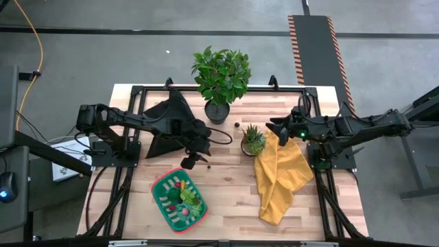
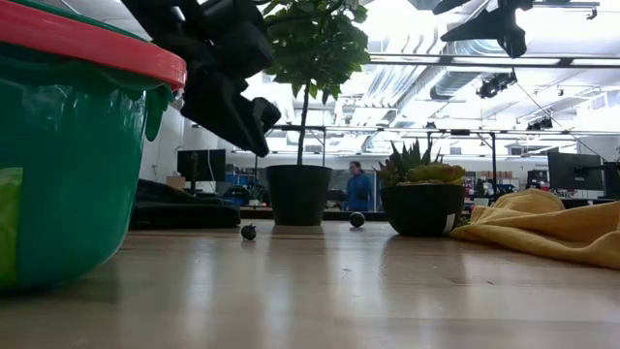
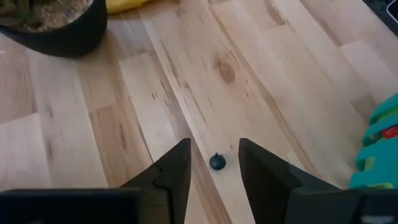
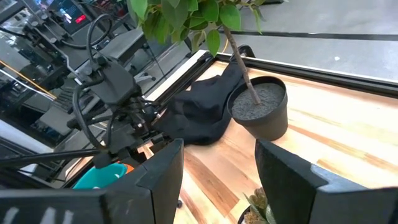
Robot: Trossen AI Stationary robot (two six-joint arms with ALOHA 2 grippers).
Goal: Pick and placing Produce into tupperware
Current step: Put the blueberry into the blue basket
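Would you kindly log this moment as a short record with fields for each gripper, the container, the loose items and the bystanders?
left gripper: fingers open, over a small dark berry on the table
right gripper: open, empty, waiting near the small spiky potted plant
tupperware: near the front left, holding several produce pieces
second dark berry: beside the large leafy potted plant
cloths: yellow cloth, black cloth

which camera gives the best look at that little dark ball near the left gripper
The left wrist view: the small dark ball lies on the wood just ahead of the open left gripper, between its fingers. The low view shows it far off; the high view as a speck; the right wrist view misses it.
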